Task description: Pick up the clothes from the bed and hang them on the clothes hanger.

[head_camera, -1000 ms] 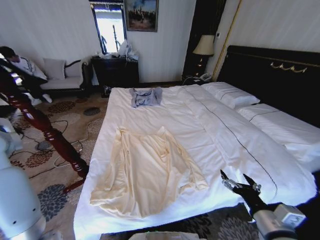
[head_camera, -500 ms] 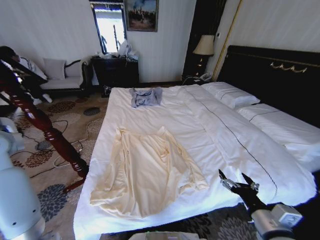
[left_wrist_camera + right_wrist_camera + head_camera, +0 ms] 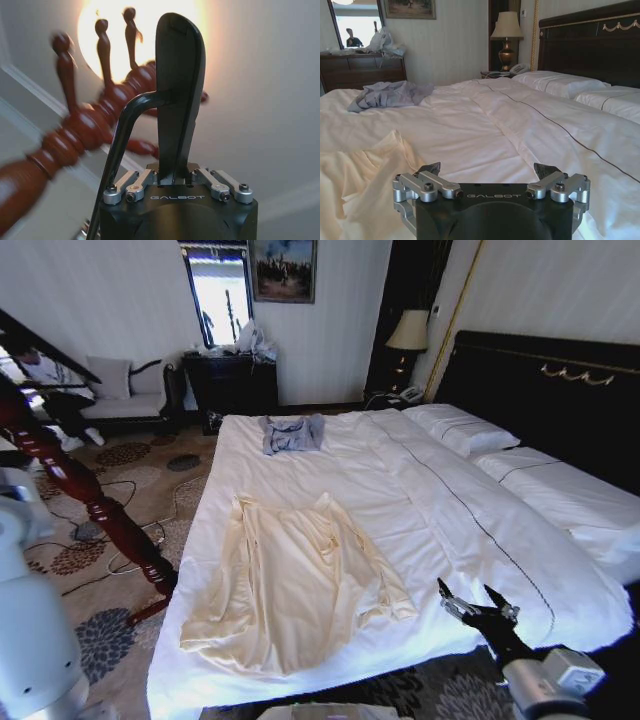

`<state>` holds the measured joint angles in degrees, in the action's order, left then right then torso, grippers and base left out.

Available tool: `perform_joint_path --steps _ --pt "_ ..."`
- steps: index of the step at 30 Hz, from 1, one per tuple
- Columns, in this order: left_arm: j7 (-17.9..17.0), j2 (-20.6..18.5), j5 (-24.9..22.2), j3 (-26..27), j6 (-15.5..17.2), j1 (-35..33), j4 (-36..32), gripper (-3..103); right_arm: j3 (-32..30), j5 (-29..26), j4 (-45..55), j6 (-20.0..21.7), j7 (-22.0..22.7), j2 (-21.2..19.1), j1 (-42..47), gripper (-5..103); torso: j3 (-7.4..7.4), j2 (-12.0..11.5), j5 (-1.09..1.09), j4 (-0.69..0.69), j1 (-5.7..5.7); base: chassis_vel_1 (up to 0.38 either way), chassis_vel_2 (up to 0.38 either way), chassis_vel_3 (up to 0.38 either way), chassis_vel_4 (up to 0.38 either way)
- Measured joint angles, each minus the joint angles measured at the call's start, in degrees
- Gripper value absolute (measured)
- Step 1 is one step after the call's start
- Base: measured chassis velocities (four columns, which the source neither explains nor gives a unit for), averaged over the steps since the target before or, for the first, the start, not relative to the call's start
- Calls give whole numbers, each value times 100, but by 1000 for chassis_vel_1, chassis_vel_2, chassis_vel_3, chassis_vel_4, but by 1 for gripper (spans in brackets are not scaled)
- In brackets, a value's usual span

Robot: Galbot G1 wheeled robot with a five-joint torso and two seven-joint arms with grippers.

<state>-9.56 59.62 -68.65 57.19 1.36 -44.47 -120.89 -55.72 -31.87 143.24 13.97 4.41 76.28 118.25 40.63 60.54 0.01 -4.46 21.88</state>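
Note:
The cream clothes (image 3: 290, 580) lie spread flat on the near left part of the white bed (image 3: 420, 510), also seen as clothes (image 3: 365, 172) in the right wrist view. My right gripper (image 3: 478, 604) hovers open at the bed's near edge, to the right of the garment and apart from it; the right gripper (image 3: 488, 169) holds nothing. My left gripper (image 3: 179, 30) is shut on the thin black bar of the clothes hanger (image 3: 125, 125), raised up beside the dark red post (image 3: 85, 130). A black edge of the clothes hanger (image 3: 50, 345) slants across the far left.
A small grey-blue garment (image 3: 292, 432) lies near the bed's far end. The red wooden post (image 3: 90, 500) leans beside the bed's left side over patterned carpet with cables. Pillows (image 3: 465, 428) and a black headboard (image 3: 560, 390) are at the right. A dresser (image 3: 230, 380) and lamp (image 3: 408, 332) stand behind.
The hanger's black bar at the far left has moved upward and further into view. The right gripper has shifted very slightly left. The clothes lie as before.

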Motion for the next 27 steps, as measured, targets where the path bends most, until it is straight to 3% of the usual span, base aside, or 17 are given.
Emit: perform_joint_path --steps 7,18,23,27 --pt "119 -17 -30 -599 13 -204 -317 23 31 -28 -50 -7 0 -30 -94 100 0 0 0 1 0 0 0 0 0" --pt "-76 128 -746 -1490 76 -529 -507 23 -12 -87 -303 -72 25 -184 -296 100 0 0 0 1 0 0 0 0 0" --pt "-84 304 -1298 -1861 135 -569 -459 23 -13 -29 -475 -94 31 -271 -420 100 0 0 1 0 0 0 0 0 0" --pt "-264 546 -2043 -2033 150 -616 -303 23 -34 -3 -621 -104 76 -418 -532 100 0 0 1 0 0 0 0 0 0"
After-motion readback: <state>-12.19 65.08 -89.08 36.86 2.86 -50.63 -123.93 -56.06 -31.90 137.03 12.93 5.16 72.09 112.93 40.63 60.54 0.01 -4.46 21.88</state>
